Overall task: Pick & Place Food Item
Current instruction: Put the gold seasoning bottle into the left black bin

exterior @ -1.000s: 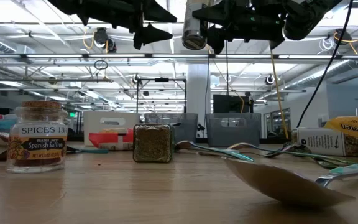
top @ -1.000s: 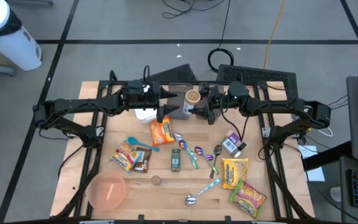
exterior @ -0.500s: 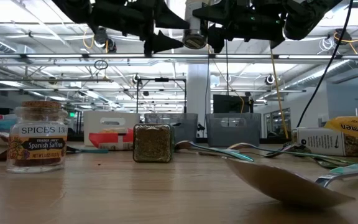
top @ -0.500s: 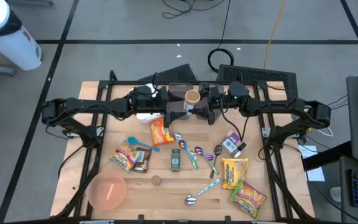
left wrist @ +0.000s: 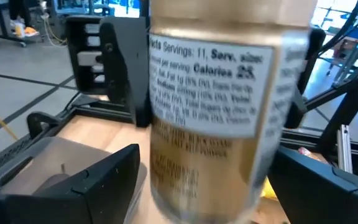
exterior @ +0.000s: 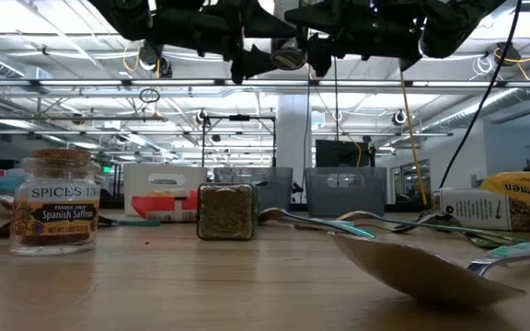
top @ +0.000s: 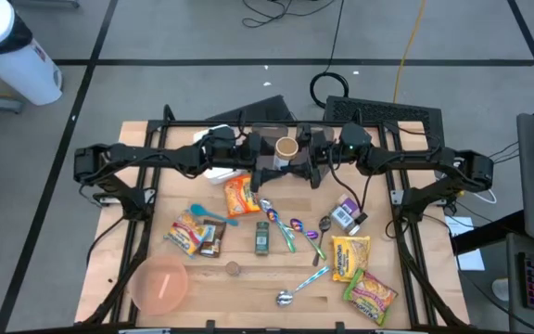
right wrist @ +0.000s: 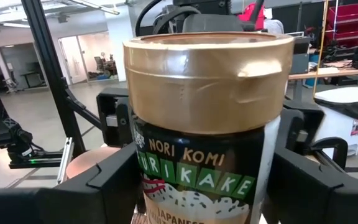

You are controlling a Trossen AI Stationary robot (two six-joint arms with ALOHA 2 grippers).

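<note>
Since a second ago, the left arm has travelled rightward along the far side of the table until its left gripper [top: 260, 169] straddles the furikake jar [top: 286, 150], which the right gripper [top: 306, 165] holds aloft, well above the table [top: 137, 243]. I read this as a mid-air handover just short of the take.

Right gripper: closed on the jar, fingers either side of its label below the gold lid [right wrist: 207, 65]. Left gripper: wide open, a finger on each side of the jar's body in the left wrist view, apparently not yet touching.

Risks I note:
- If the right gripper lets go before the left has clamped, the jar drops onto the items beneath it, the orange snack packet [top: 241, 196] and the spoons [top: 297, 230] nearest.
- The two grippers sit very close together. Any further advance of the left arm may knock its fingers into the right gripper's or push the jar askew in its grip.
- The jar is smooth and round; I judge that a clamp off its middle could let it twist or slide out.

I cannot tell from the low view how far the left fingers overlap the jar.
</note>
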